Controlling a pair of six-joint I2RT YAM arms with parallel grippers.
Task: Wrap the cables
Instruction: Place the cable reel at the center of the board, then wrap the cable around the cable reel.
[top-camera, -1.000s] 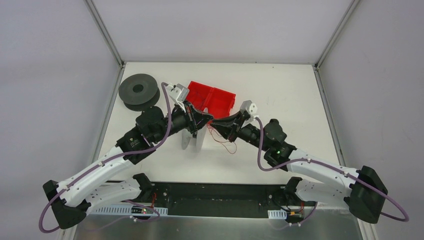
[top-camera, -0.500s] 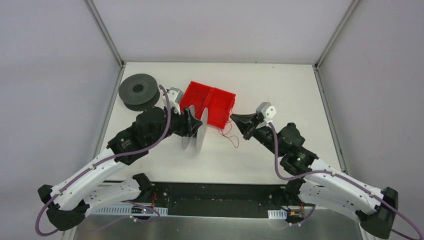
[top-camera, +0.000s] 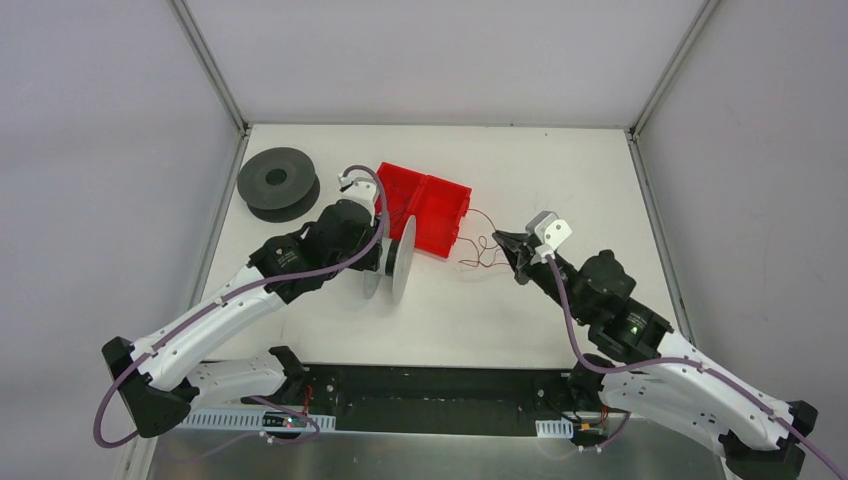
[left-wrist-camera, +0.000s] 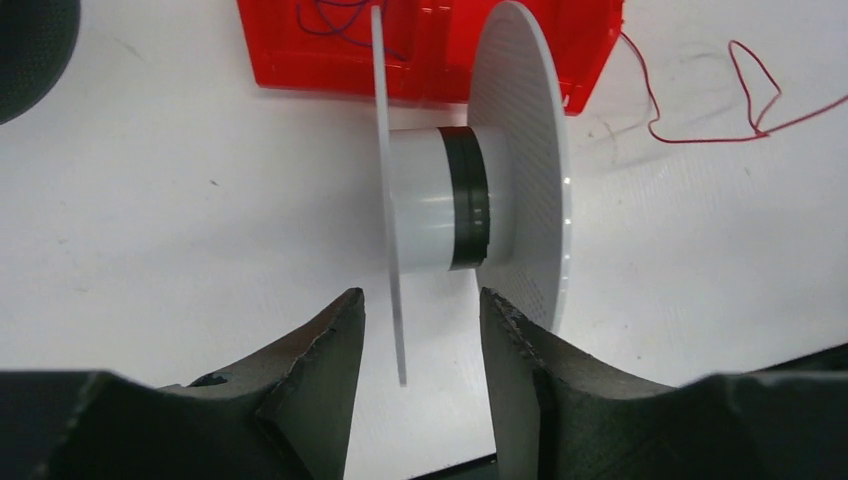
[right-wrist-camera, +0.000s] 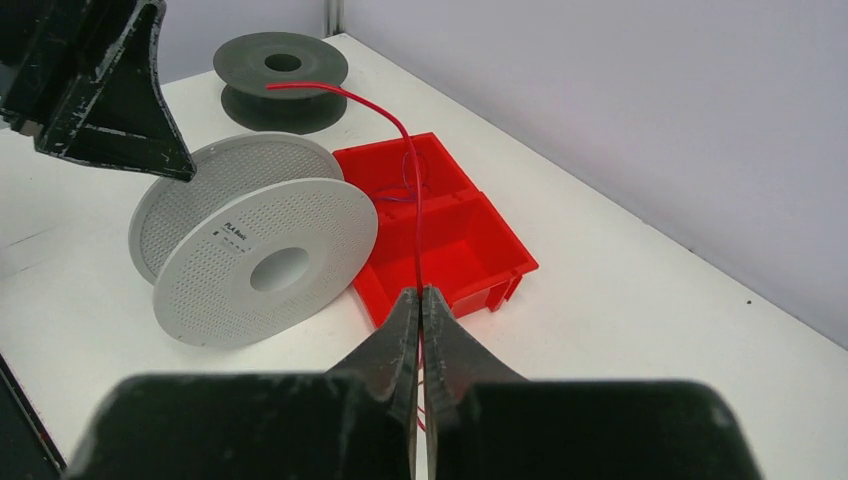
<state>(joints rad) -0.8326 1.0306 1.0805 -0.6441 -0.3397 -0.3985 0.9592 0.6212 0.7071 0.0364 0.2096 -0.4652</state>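
Right end effector (right-wrist-camera: 420, 300) pressed together, pinching thin red cable (right-wrist-camera: 411, 175), wire arcing up from the tips, loose loops just beside red bin (top-camera: 432, 208), left end effector (left-wrist-camera: 420, 297) spread, straddling near flange of white spool (top-camera: 402, 258) standing on its rims on the surface (top-camera: 570, 180), dark spool (top-camera: 278, 180) far left.

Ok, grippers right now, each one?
Left gripper: open, jaws either side of the spool flange, gripping nothing.
Right gripper: shut on a red cable.

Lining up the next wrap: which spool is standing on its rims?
The light grey spool beside the red bin; the dark spool lies flat near the far-left corner of the table.
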